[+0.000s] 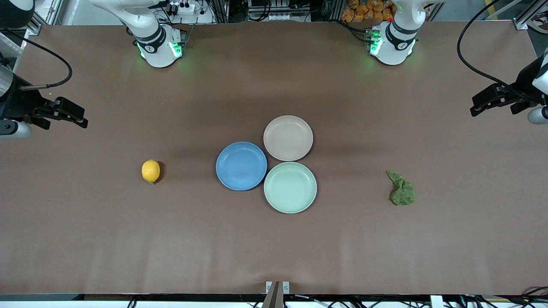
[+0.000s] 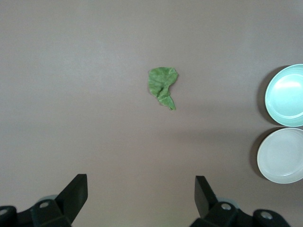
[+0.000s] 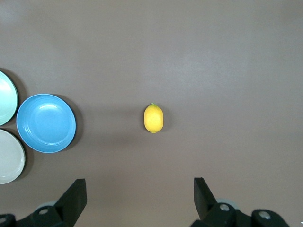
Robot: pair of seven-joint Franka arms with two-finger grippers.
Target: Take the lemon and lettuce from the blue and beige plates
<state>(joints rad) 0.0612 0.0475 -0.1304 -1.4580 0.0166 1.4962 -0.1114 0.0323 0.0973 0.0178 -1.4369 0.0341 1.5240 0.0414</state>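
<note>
The lemon (image 1: 150, 171) lies on the bare table toward the right arm's end, apart from the blue plate (image 1: 241, 166). It also shows in the right wrist view (image 3: 153, 118). The lettuce (image 1: 401, 189) lies crumpled on the table toward the left arm's end, and shows in the left wrist view (image 2: 162, 86). The blue plate and the beige plate (image 1: 287, 137) are both empty. My right gripper (image 1: 79, 119) is open and empty, up over the table's end (image 3: 139, 185). My left gripper (image 1: 477, 109) is open and empty over its own end (image 2: 140, 183).
A pale mint-green plate (image 1: 290, 187), also empty, touches the blue and beige plates and is the one nearest the front camera. The brown table covering (image 1: 128, 239) is flat. Cables hang by both arms at the table's ends.
</note>
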